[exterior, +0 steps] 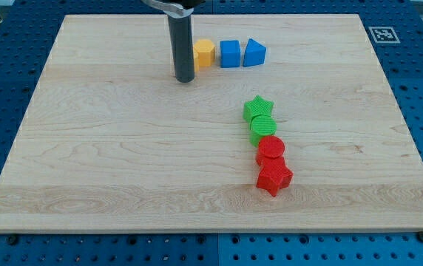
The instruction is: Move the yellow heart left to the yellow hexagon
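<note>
My tip [185,79] rests on the board near the view's top, left of centre. One yellow block [205,53], seemingly a hexagon, sits just right of the rod and slightly above the tip. I see part of a second yellow block, likely the heart; the rod hides the rest. I cannot tell whether the tip touches the second yellow block.
A blue cube [230,53] and a blue wedge-like block [254,52] line up right of the yellow blocks. A green star [258,108], green round block [262,130], red round block [272,150] and red star [273,178] form a column at centre right on the wooden board [108,162].
</note>
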`<control>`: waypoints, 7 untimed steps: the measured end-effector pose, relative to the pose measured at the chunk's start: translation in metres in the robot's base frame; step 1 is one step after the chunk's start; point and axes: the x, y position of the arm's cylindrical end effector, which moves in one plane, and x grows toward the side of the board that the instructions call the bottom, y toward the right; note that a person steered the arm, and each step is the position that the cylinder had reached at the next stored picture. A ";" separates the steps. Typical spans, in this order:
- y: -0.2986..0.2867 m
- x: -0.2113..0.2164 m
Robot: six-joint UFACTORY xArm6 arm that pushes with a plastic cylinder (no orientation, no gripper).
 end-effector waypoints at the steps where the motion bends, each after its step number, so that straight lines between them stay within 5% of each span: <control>1: 0.011 0.000; 7: -0.025 -0.018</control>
